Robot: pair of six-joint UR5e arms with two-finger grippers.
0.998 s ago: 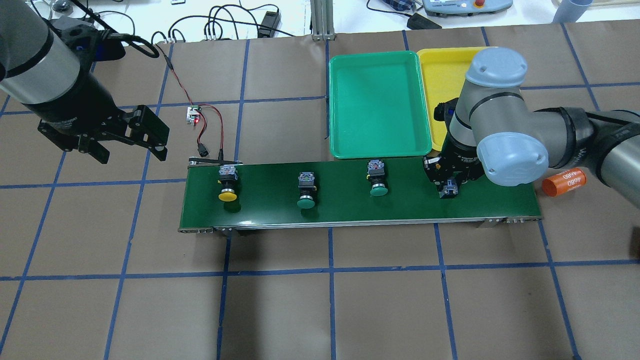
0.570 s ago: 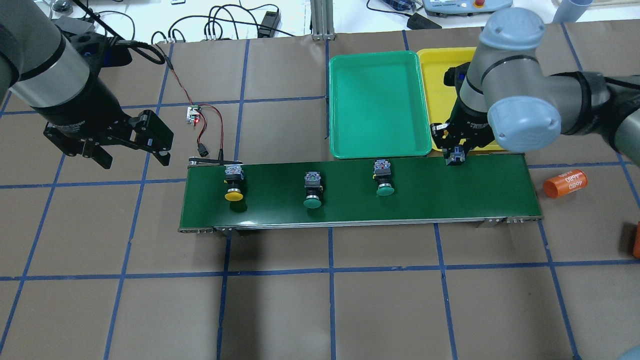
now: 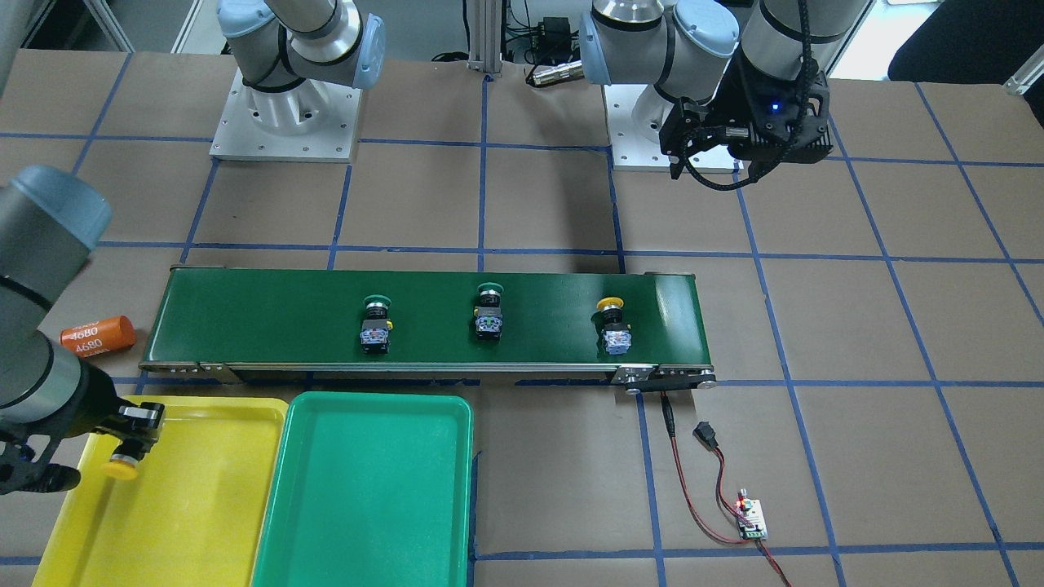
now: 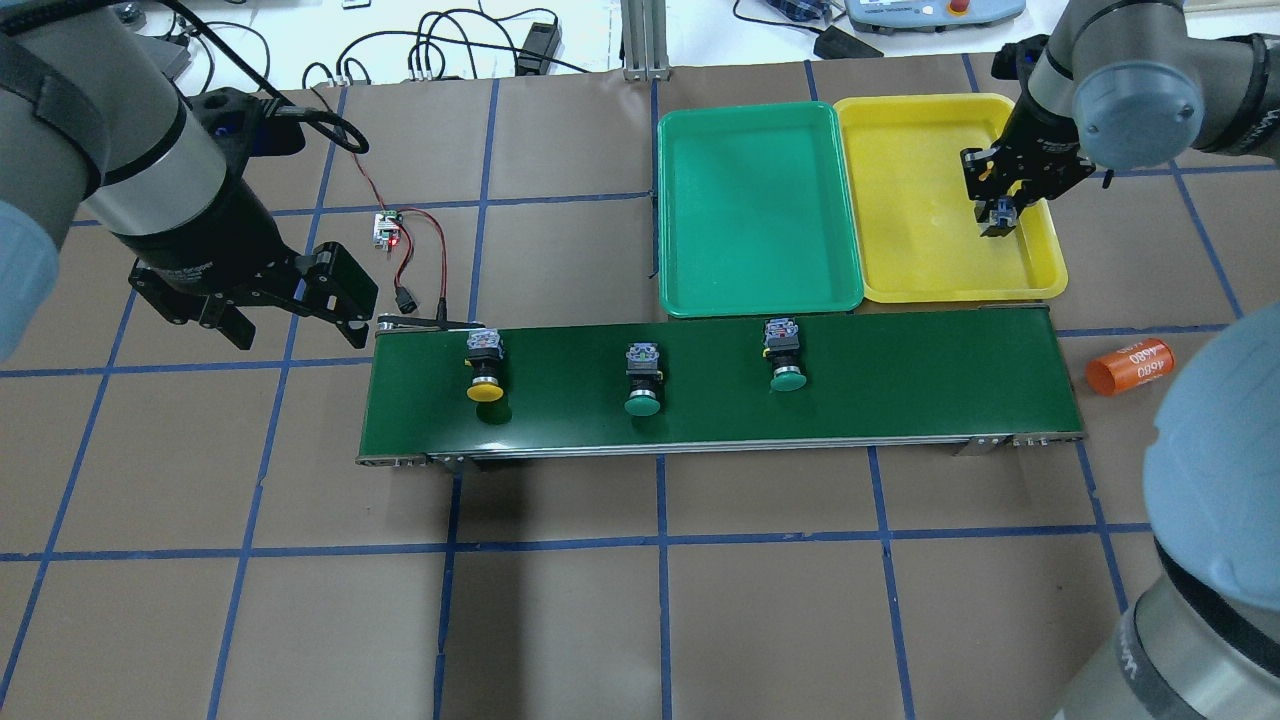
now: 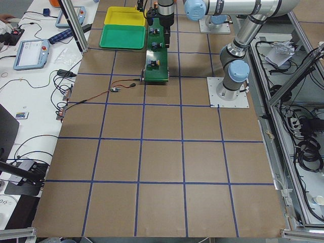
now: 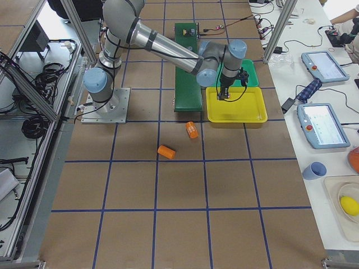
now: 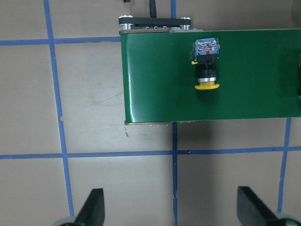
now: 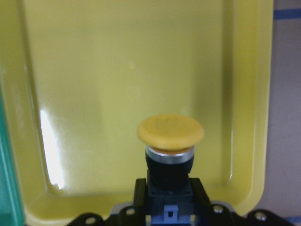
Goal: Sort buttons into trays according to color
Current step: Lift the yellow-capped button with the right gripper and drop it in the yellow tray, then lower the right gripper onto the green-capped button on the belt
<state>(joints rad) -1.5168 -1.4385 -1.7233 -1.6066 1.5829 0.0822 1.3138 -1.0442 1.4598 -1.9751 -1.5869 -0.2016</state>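
- Right tool point(image 4: 1000, 212) is clamping one yellow-capped button point(image 8: 170, 133) by the rear of its black body, with the jaws closed on it and the cap pointing away from the tool.
- Held button is hanging over the yellow tray point(image 4: 905, 180), near the wall farthest from the green tray point(image 4: 750, 200). I cannot tell whether it is touching the tray floor.
- Left tool point(image 7: 171, 209) is hovering wide open with nothing in it, above the desk point(image 4: 600, 620) just off the end of the conveyor belt point(image 4: 920, 385).
- Three buttons are lying on their sides on the belt, well apart in a row: the second yellow-capped button point(image 4: 484, 368) nearest the left tool, then the middle green-capped button point(image 4: 642, 382) and the far green-capped button point(image 4: 784, 358).
- Green tray is holding no button yet.
- Handling judgement: the buttons are looking like rigid hard plastic, probably light, and unlikely to be harmed by a modest pinch.
- Domed caps are looking smooth and round, so a pinch there is likely to slip.
- Flat-sided body and squared contact block are offering better faces. Gripping across the short width there, as the right tool is doing, seems the best choice.
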